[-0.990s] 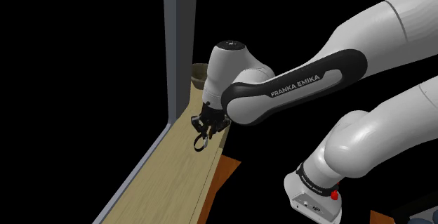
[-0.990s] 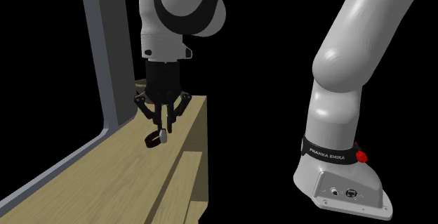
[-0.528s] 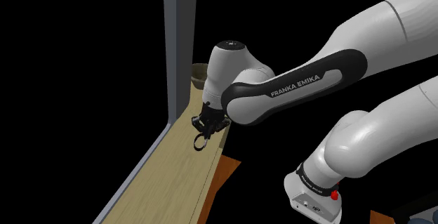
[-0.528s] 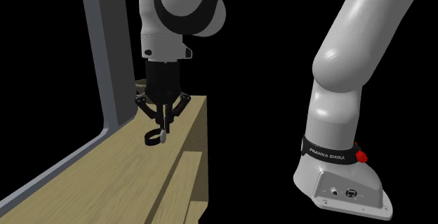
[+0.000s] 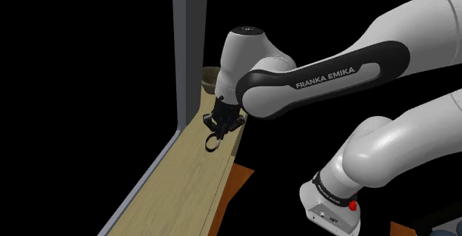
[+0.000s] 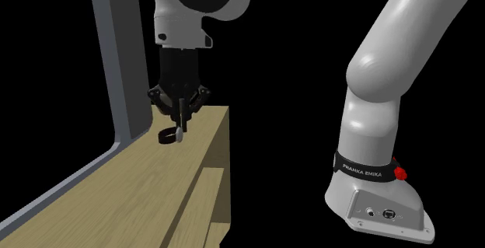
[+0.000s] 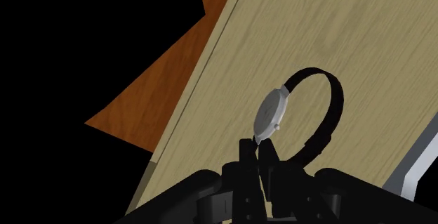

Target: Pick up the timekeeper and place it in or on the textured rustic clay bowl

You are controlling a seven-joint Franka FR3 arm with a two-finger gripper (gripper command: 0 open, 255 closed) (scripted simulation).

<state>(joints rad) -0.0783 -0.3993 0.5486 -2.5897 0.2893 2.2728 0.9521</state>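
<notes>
Black gripper (image 6: 181, 120) clasping wristwatch (image 7: 270, 115), held over wooden counter (image 5: 185, 190), brown bowl (image 5: 209, 78) beyond

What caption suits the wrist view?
Gripper shut on a black-strapped wristwatch, held over the light wooden counter.

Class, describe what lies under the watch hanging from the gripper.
Light wooden countertop lies under the watch, which the gripper clasps. The patch directly behind its face and strap is covered.
</notes>
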